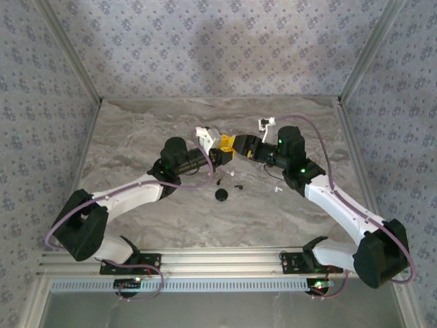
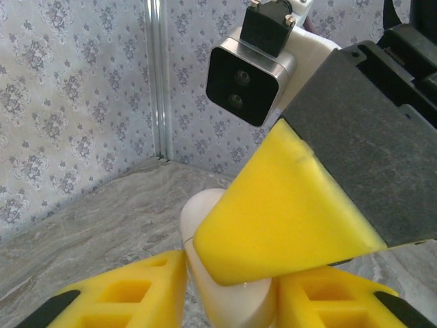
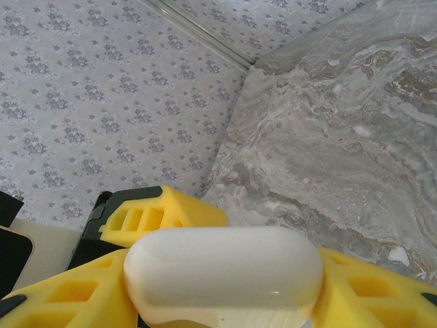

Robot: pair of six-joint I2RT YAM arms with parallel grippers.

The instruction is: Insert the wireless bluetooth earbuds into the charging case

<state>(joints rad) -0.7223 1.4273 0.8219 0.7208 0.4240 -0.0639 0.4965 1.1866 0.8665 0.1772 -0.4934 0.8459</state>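
Top external shows us both arms meeting above the middle of the worktop, while the earbuds, two tiny black specks, lie apart on the marbled grey surface just in front of them, near a larger round black piece that we cannot identify. In the wrist views the case, a smooth, glossy white pill shape, sits lifted between the blocky yellow fingers of both arms. The left gripper has its jaws closed against the case's sides, and the right gripper is letting go of it, one foam-like yellow pad lying across it. We judge the step in hand to be passing the case from the right gripper to the left, with no bud seated yet. Next we would need the lid open, one arm steadying the slippery shell, and the other freed to pinch a very small bud.
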